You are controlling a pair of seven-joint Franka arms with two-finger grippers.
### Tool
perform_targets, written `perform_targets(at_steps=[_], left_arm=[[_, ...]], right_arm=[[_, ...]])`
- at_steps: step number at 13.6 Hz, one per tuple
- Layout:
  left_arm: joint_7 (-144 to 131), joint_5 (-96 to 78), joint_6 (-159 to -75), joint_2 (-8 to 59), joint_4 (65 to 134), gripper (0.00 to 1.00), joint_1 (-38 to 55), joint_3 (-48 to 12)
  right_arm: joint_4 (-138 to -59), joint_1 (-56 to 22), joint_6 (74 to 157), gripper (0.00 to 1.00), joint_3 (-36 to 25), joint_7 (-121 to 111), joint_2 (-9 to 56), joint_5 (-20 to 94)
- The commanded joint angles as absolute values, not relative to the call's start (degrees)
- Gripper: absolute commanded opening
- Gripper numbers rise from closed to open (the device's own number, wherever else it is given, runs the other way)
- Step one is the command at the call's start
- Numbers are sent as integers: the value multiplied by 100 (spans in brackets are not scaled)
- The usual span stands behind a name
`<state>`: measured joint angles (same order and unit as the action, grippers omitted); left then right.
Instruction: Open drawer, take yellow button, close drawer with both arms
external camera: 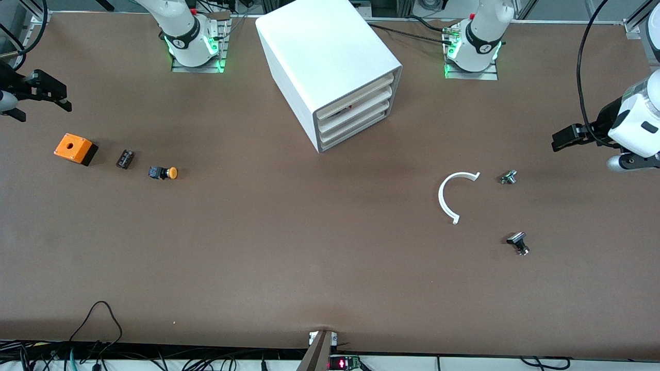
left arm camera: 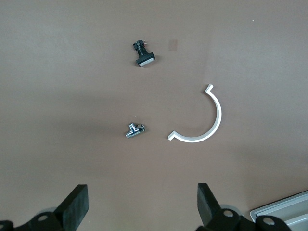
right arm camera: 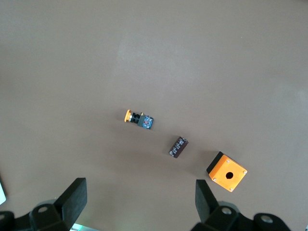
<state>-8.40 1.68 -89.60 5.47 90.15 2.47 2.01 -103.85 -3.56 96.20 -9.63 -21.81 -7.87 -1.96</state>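
Note:
The white cabinet (external camera: 330, 62) stands between the two arm bases. Its stacked drawers (external camera: 356, 111) all look pushed in. The orange-capped button (external camera: 164, 172) lies on its side on the table toward the right arm's end, also in the right wrist view (right arm camera: 138, 119). My right gripper (external camera: 64, 102) is open and empty over the table's edge at that end, above the orange box; its jaws (right arm camera: 139, 197) hold nothing. My left gripper (external camera: 559, 140) is open and empty (left arm camera: 143, 204) over the left arm's end of the table.
An orange square box with a hole (external camera: 75, 149) and a small black block (external camera: 125, 158) lie beside the button. A white C-shaped strip (external camera: 456, 196) and two small T-shaped fittings, one silver and one black and silver, (external camera: 518, 243) lie toward the left arm's end.

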Motion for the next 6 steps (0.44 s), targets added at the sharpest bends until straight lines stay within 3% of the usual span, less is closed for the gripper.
perform_targets(at_steps=[1,6], left_arm=[[-756,193,-8798,606,8842,100,237,176],[-756,211,-8780,606,8824,100,237,176]], right_arm=[[-10512,-387,9589,100,-941,-2118,-888,-167],[-10503,-431,9598,100,-861,-2039,-835,-105]])
